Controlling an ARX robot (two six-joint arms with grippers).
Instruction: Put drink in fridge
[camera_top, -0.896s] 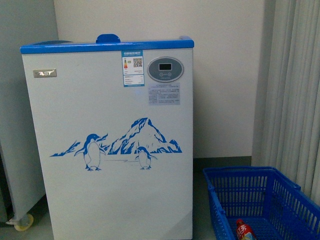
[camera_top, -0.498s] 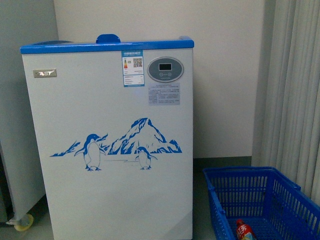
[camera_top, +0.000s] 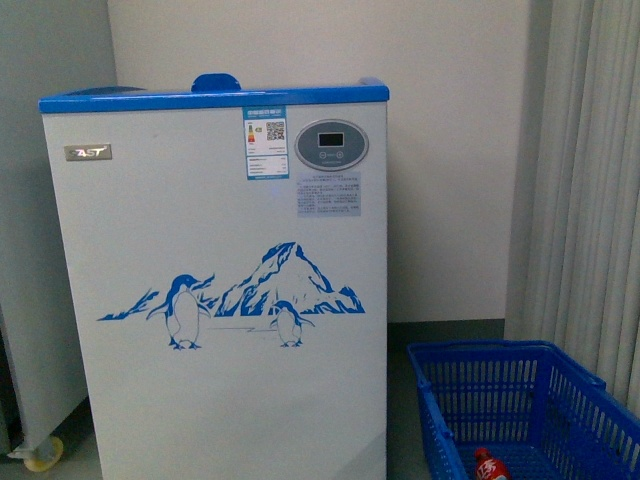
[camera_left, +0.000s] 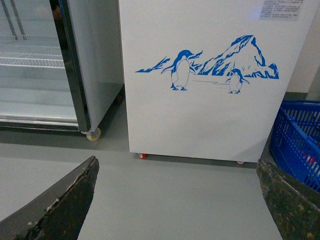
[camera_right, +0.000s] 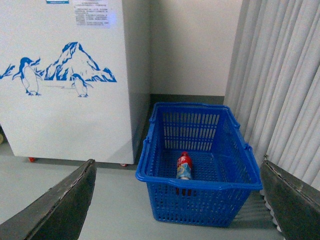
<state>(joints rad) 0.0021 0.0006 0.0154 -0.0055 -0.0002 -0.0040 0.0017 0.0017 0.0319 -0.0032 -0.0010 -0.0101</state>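
The drink, a small bottle with a red top and red label, lies on the bottom of the blue basket; its top also shows in the front view. The fridge is a white chest freezer with a blue rim, a penguin picture and an oval grey panel; it also shows in the left wrist view and the right wrist view. My left gripper is open and empty above the grey floor, facing the fridge. My right gripper is open and empty, well short of the basket.
The blue basket stands on the floor right of the fridge, next to a pale curtain. A grey cabinet on casters with a glass-door shelf unit stands left of the fridge. A beige wall is behind.
The front view has shifted slightly: the fridge and the basket sit a little lower in the picture than before. Nothing else has moved.
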